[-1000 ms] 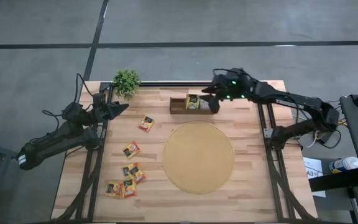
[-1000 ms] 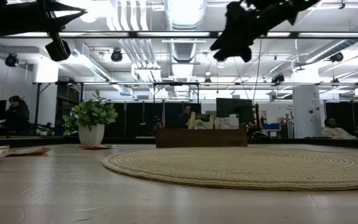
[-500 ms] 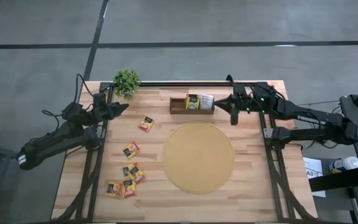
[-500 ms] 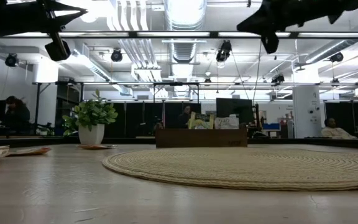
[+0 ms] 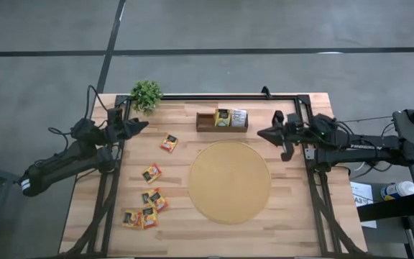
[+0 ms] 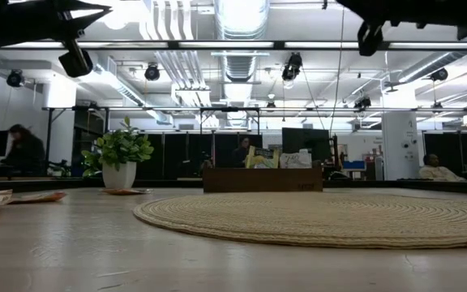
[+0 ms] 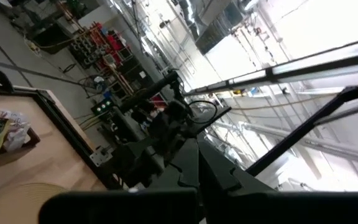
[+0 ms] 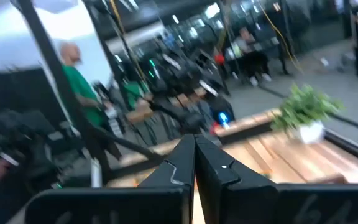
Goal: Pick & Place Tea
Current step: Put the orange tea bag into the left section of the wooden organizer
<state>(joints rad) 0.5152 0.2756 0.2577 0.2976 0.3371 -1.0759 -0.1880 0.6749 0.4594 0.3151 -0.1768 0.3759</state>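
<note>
Several yellow and orange tea sachets lie flat on the table's left half: one (image 5: 169, 142), another (image 5: 152, 172), and a cluster (image 5: 149, 208). More sachets (image 5: 230, 117) stand in the brown wooden tray (image 5: 205, 122) at the far middle, also seen in the low view (image 6: 263, 157). My right gripper (image 5: 260, 133) hangs shut and empty above the table, right of the tray near the right edge, pointing level toward the left. My left gripper (image 5: 145, 123) waits shut above the far left corner. Its wrist view shows its fingers (image 7: 194, 158) together.
A large round woven mat (image 5: 229, 181) covers the table's middle. A small potted plant (image 5: 146, 94) stands at the far left corner. Black frame rails (image 5: 311, 155) run along the table's left, right and far edges. People sit in the room beyond the table.
My right gripper has drawn back from over the tray's right end toward the table's right edge, tipping up from a downward slant to level. White sachets now show in the tray's right slot, which the gripper covered before.
</note>
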